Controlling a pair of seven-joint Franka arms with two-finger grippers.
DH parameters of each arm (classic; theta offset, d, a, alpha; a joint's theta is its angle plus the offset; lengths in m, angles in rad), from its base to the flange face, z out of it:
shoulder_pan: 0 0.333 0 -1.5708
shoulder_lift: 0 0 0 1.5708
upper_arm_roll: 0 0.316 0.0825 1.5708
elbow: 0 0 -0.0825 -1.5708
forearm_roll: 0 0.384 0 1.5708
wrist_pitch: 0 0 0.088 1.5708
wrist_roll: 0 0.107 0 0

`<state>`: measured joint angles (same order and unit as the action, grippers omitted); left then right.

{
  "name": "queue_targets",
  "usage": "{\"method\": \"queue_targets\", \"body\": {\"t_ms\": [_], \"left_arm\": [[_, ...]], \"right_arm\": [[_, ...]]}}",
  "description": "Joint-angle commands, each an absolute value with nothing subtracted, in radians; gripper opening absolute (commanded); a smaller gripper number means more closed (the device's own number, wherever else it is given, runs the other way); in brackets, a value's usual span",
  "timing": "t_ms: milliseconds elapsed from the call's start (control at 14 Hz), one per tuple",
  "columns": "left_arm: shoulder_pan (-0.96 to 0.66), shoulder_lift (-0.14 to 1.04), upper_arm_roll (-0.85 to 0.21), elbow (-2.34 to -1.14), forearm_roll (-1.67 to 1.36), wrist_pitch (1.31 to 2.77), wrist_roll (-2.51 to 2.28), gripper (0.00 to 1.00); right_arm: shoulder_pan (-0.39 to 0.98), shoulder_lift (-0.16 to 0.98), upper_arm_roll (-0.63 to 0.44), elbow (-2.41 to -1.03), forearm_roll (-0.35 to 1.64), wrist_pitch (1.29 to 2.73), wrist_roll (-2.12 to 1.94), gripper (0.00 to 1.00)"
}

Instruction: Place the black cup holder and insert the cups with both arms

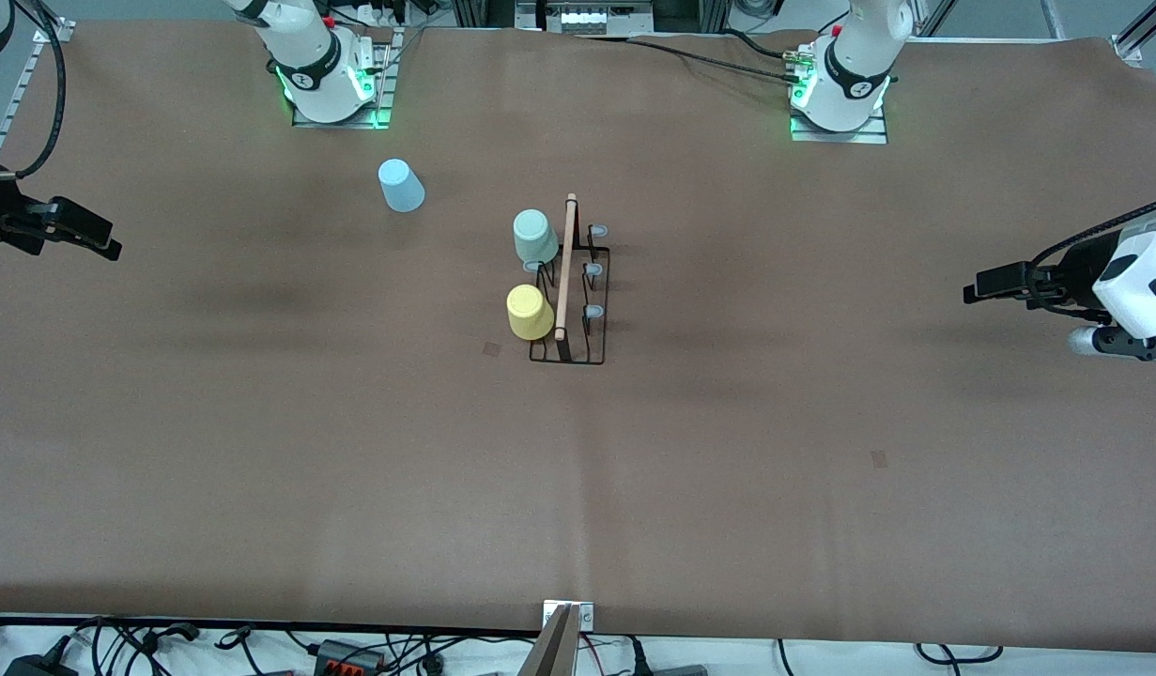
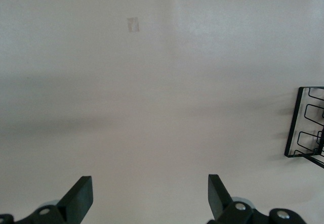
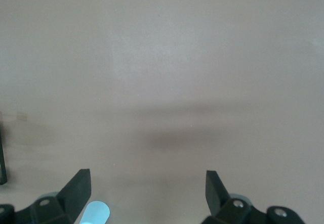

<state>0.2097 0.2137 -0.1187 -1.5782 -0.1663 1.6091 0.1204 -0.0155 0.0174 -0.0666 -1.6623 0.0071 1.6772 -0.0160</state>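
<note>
While both arms wait at the table's ends, left gripper and right gripper spread wide and empty, the black cup holder stands mid-table with pale green cup and yellow cup upside down on its pegs; the light blue cup sits inverted near the right arm's base.

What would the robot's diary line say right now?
holder: mid-table | green cup, yellow cup: on holder | blue cup: on table | left gripper, right gripper: open, empty

Left end effector spread wide over table, black cup holder at edge
</note>
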Motion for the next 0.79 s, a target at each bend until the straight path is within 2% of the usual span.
{"method": "queue_targets", "body": {"t_ms": [0, 215, 716], "left_arm": [[0.227, 0.219, -0.123, -1.572, -0.186, 1.592, 0.141, 1.00], [0.271, 0.241, -0.123, -1.574, -0.235, 1.585, 0.152, 1.00], [0.262, 0.235, -0.138, -1.565, -0.221, 1.595, 0.126, 1.00]], "right_arm": [[-0.031, -0.006, -0.058, -1.684, 0.011, 1.678, -0.020, 1.00], [-0.031, -0.008, -0.058, -1.683, 0.011, 1.675, -0.018, 1.00], [-0.032, -0.008, -0.060, -1.681, 0.011, 1.674, -0.017, 1.00]]}}
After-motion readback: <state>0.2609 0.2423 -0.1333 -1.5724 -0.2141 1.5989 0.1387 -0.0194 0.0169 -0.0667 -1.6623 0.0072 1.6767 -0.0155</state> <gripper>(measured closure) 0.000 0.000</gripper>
